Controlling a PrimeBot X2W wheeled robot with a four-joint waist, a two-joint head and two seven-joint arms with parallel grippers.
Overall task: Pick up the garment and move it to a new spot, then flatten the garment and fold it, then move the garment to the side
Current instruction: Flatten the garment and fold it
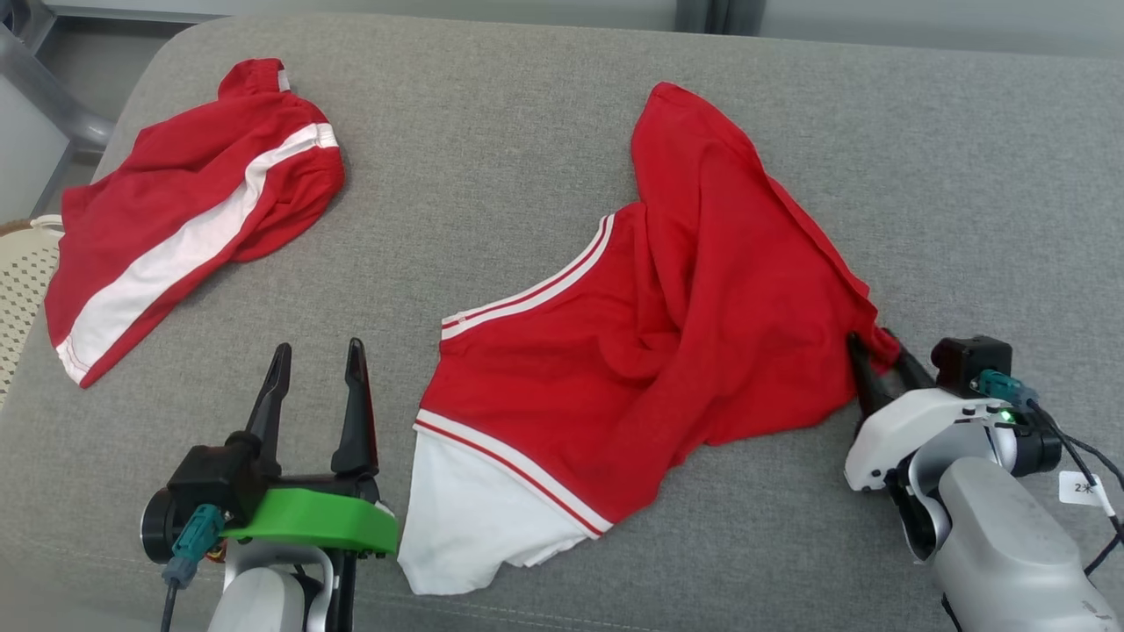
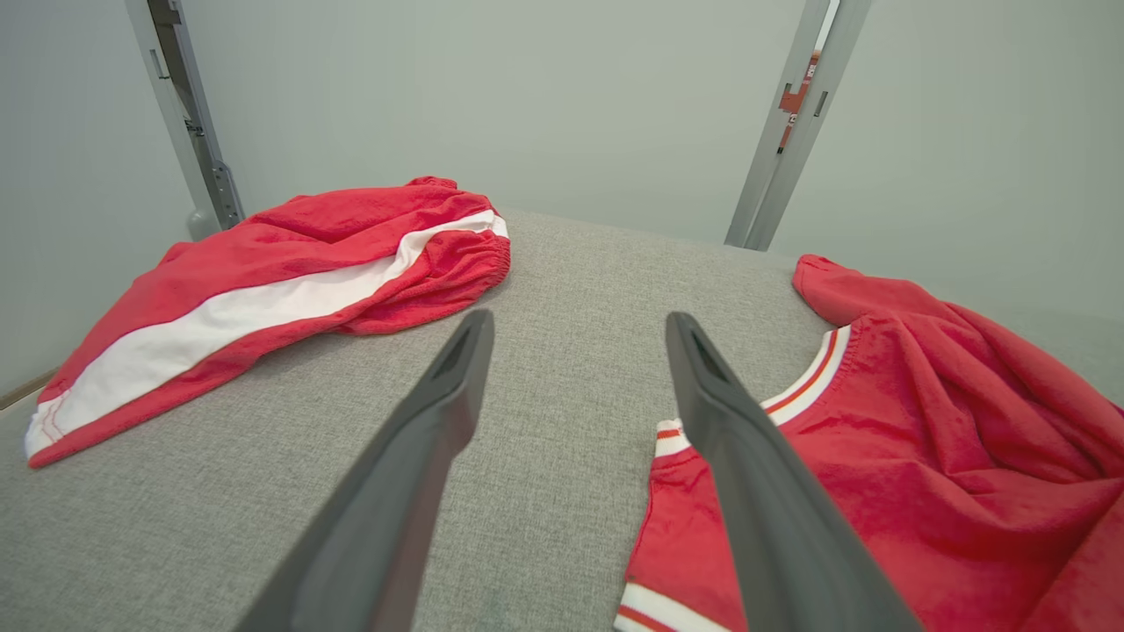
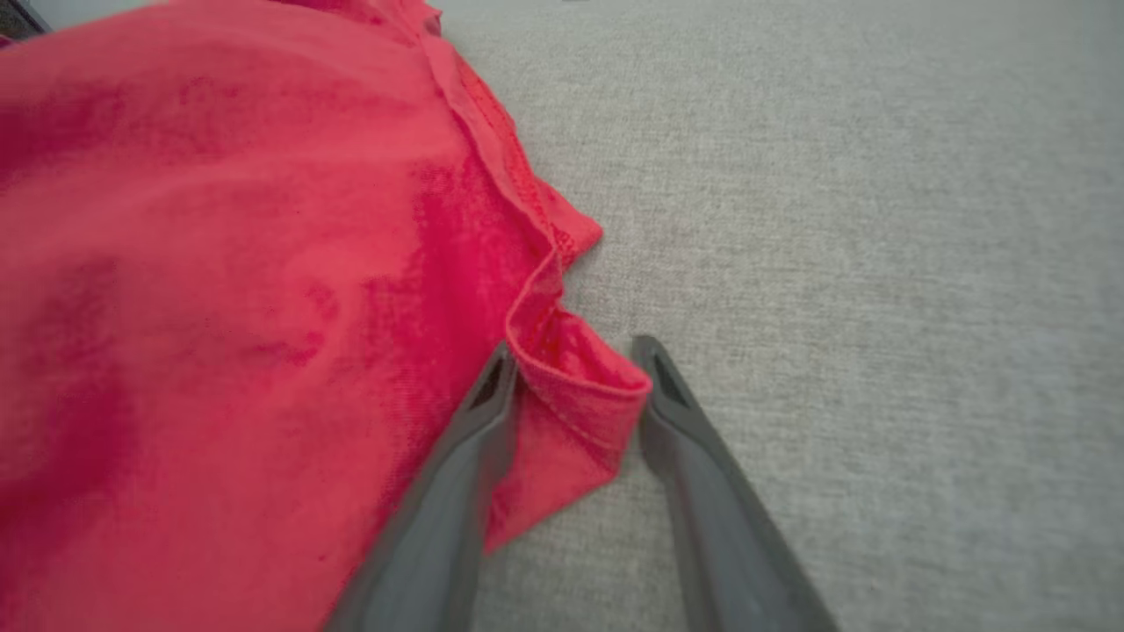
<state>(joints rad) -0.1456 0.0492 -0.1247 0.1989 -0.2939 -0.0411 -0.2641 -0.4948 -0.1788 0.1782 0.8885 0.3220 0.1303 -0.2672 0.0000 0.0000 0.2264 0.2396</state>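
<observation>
- Dark fingers of the left end effector (image 1: 318, 347) stand wide apart at the near left, holding nothing, above the grey upholstered cushion (image 1: 492, 158).
- At the near right, the right end effector (image 1: 869, 342) brackets a hemmed corner of the red garment (image 1: 685, 333). Cloth sits between its part-closed fingers, but it is unclear whether they pinch it.
- The garment, red with white-striped trim and a white panel, lies crumpled mid-cushion, just beside the left end effector.
- At the far left, red shorts (image 1: 193, 219) with a white stripe lie well apart from it.
</observation>
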